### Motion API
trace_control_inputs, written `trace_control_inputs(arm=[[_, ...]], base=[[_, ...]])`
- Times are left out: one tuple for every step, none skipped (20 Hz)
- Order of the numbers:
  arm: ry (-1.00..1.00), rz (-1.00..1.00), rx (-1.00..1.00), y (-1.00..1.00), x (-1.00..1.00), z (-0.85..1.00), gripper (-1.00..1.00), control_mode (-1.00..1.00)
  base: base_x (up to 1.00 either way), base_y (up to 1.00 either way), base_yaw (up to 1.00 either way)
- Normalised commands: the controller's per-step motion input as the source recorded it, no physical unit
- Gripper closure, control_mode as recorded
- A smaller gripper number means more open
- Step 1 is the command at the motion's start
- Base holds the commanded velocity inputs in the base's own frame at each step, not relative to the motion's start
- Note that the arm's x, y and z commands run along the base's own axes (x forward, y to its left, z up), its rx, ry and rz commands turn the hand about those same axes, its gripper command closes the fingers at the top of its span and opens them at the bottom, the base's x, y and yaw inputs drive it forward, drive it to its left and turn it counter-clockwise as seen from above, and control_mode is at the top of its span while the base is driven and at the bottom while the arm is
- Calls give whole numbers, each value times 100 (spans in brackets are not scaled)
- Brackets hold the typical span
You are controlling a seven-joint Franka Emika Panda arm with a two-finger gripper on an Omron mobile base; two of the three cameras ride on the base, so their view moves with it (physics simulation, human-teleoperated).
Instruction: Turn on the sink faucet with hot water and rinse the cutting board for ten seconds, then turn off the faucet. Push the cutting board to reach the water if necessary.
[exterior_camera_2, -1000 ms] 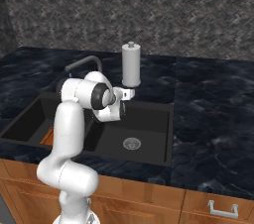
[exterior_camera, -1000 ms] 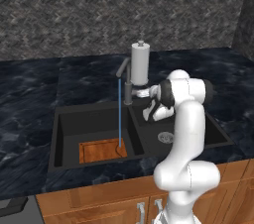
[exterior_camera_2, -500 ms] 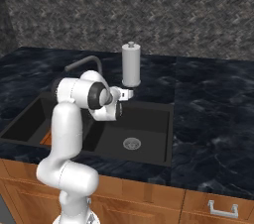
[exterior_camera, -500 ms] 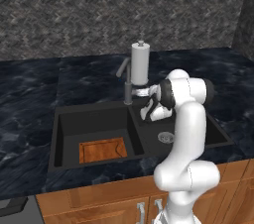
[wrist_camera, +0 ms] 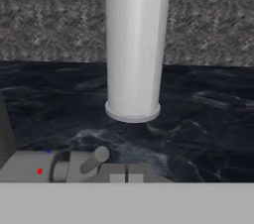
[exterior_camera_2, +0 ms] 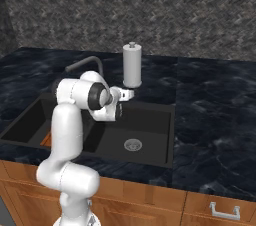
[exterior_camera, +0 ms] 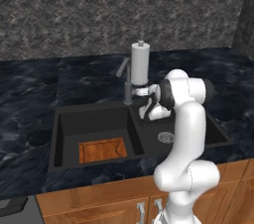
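One closed gripper [exterior_camera: 141,90] by sink faucet [exterior_camera: 127,84] lever; no stream visible, retreat straight, clearing dispenser [exterior_camera: 140,63].

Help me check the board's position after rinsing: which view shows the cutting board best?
The left base view: the cutting board lies flat and fully visible in the left basin of the sink. In the right base view the arm hides all but an orange sliver.
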Motion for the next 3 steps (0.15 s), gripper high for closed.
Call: trace_control_inputs(arm=[[-17,0,0,0,0,0,100,-100],[-14,0,0,0,0,0,100,-100],[-13,0,0,0,0,0,100,-100]], base=[[0,0,0],[0,0,0],[0,0,0]])
